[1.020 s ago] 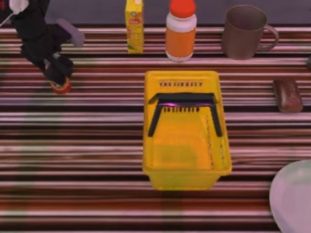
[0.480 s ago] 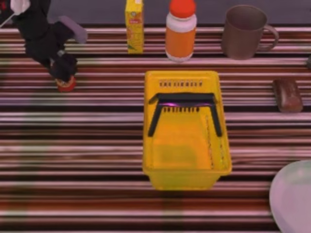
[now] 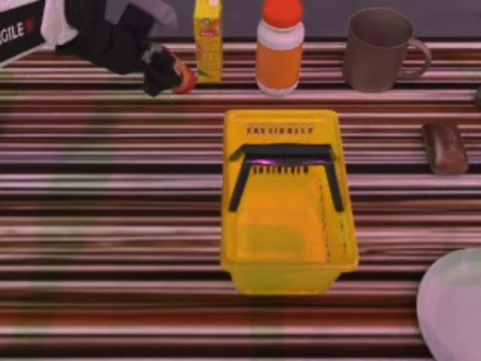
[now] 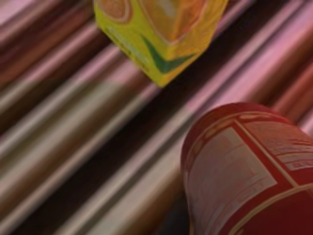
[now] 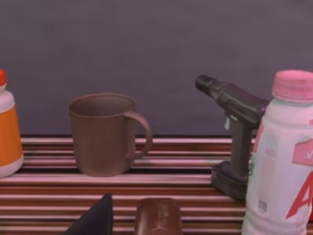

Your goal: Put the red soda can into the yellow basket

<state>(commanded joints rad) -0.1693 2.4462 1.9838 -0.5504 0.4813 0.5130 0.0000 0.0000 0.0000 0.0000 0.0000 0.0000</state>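
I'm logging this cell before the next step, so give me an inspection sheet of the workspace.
Surface: striped table.
Job's things: red soda can held by the left gripper above the table; yellow basket centre, holding nothing, handle up.
Clutter: juice carton, orange bottle, brown mug, brown block, drill, white bottle.
Grippers: left shut on can; right partly in view.
Cables: nothing seen.
Surroundings: plain grey wall.

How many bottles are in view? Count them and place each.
2. The orange bottle stands at the table's back edge between carton and mug. A white, pink-capped bottle shows only in the right wrist view.
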